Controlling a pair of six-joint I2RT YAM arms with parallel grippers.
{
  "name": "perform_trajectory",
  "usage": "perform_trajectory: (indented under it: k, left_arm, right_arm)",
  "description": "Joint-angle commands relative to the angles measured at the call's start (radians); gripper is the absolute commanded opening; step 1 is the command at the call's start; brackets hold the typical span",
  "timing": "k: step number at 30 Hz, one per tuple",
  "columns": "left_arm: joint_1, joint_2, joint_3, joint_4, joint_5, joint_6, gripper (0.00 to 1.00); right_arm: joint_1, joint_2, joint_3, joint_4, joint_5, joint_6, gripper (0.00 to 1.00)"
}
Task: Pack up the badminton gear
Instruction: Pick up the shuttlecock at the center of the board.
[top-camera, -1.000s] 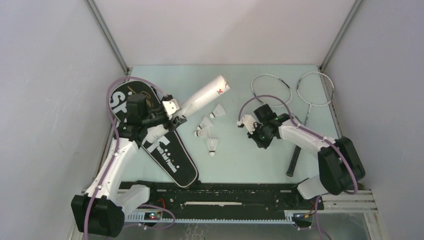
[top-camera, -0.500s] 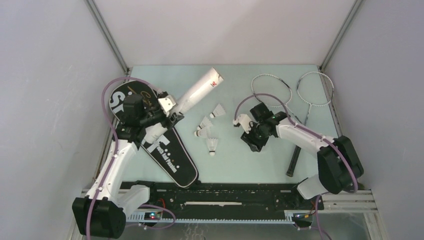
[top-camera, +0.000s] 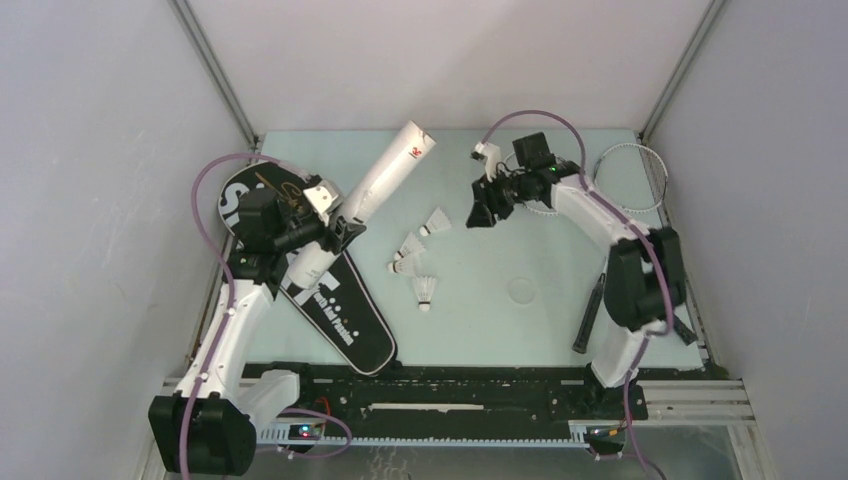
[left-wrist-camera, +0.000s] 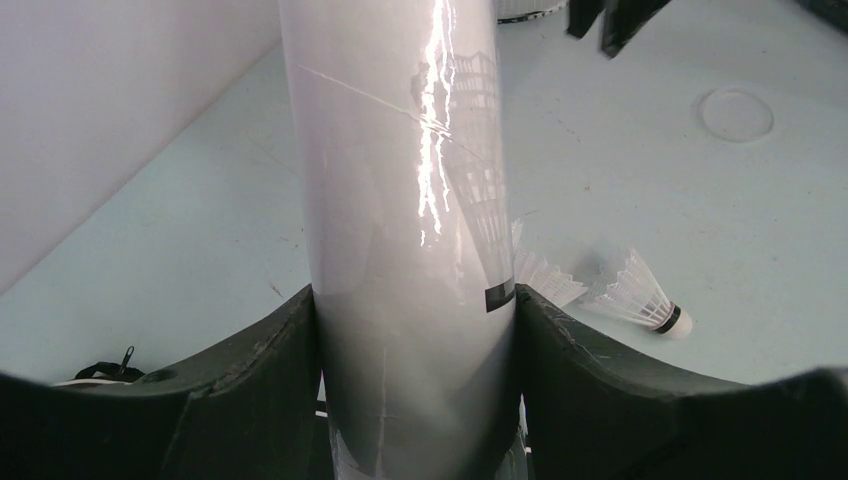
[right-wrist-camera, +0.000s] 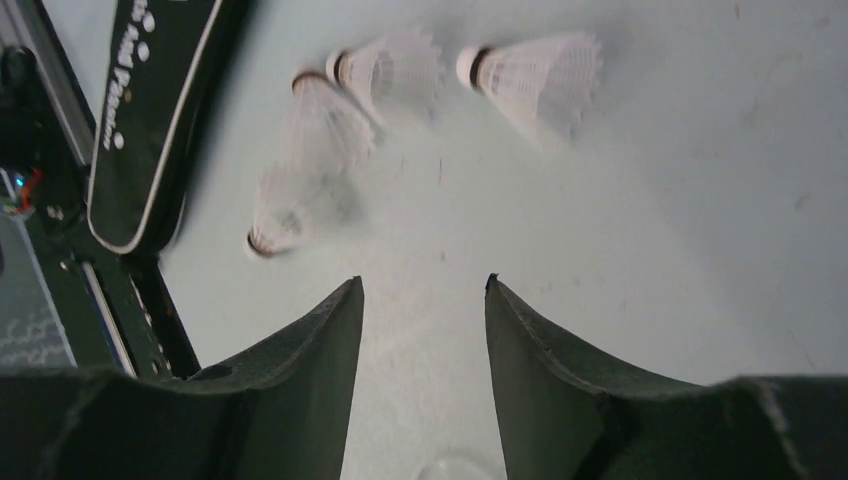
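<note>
From above, the left pincer (top-camera: 335, 228) is clamped on the long white tube (top-camera: 385, 178), gripping it near its lower end. The tube slants from above the black bag (top-camera: 330, 305) toward the far middle of the table (top-camera: 560, 250), its red-marked end farthest away. The bag lies diagonally on the left side of the table, with its wide end near the left wall. The white shuttlecocks (top-camera: 426, 291) lie loosely clustered on the table just right of the bag and below the tube. The right arm reaches to the far side, and the right pincer (top-camera: 480, 213) hangs beyond the shuttlecocks. A racquet (top-camera: 590, 315) lies along the right edge, with its black handle nearest the arms. The arm hides much of the other racquet's head.

In the left wrist view, the tube fills the gap between both black fingers, which press on its sides. One shuttlecock lies on the table to its right.

In the right wrist view, the fingers stand apart with nothing between them. The shuttlecocks lie on the table ahead, somewhat blurred, beside the bag's narrow end.
</note>
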Motion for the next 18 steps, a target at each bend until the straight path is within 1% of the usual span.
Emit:
perform_trajectory:
  k: [1, 9, 13, 18]
  left_arm:
    - [0.017, -0.029, -0.016, 0.088, 0.031, -0.050, 0.43]
    - [0.020, -0.024, -0.018, 0.080, 0.032, -0.036, 0.43]
    - [0.020, -0.022, -0.018, 0.075, 0.033, -0.025, 0.43]
    - [0.020, -0.019, -0.020, 0.066, 0.040, -0.013, 0.43]
  right_arm:
    - [-0.004, 0.189, 0.186, -0.001, -0.169, 0.111, 0.57]
    - [0.006, 0.410, 0.378, 0.016, -0.212, 0.206, 0.57]
    - [0.015, 0.474, 0.444, 0.013, -0.206, 0.213, 0.56]
    - [0.020, 0.524, 0.486, 0.008, -0.188, 0.202, 0.57]
